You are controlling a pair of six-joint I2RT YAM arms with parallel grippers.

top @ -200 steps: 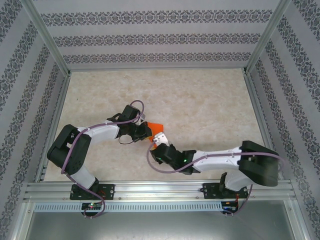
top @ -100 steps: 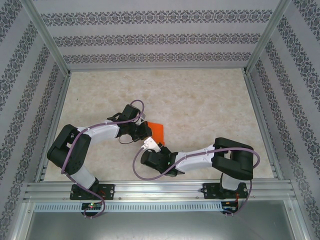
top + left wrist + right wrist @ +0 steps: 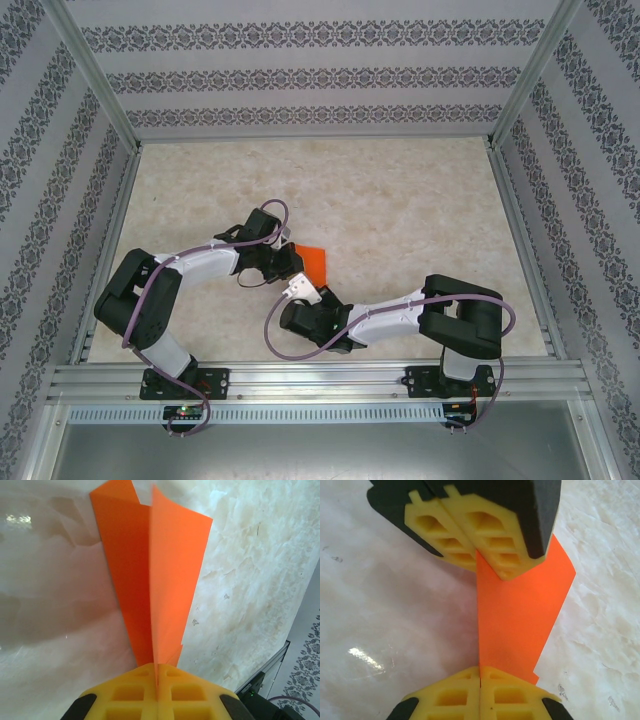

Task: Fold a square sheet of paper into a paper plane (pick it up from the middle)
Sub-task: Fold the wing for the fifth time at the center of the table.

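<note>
Thin bright orange paper (image 3: 315, 262), folded lengthwise into a narrow wedge with a centre crease, sits near the middle of the beige marbled tabletop (image 3: 400, 190), a bit left of centre and toward the near side. It is held between the two arms.

Overhead view: the left gripper (image 3: 291, 263) reaches in from the left and meets the paper's left side. The right gripper (image 3: 308, 288) comes up from the near side, just below the paper. Both arms are bent at the elbow, with purple cables (image 3: 275, 335) looping along them.

Left wrist view: the left gripper's yellow ribbed fingers are pressed together, clamped on the narrow end of the orange paper. The paper widens away from them, one flap either side of the crease. Its wide end is mostly in view near the top of the frame.

Right wrist view: the right gripper's yellow fingers are together at the bottom. The paper's straight folded edge runs right into the seam between them, so it looks pinched there, though the fingers hide the exact contact. Opposite, the left gripper's yellow fingers in black housings are closed on the far end of the same edge. The paper spans the gap between the two grippers, with tabletop beneath and a glare spot to the left.
</note>
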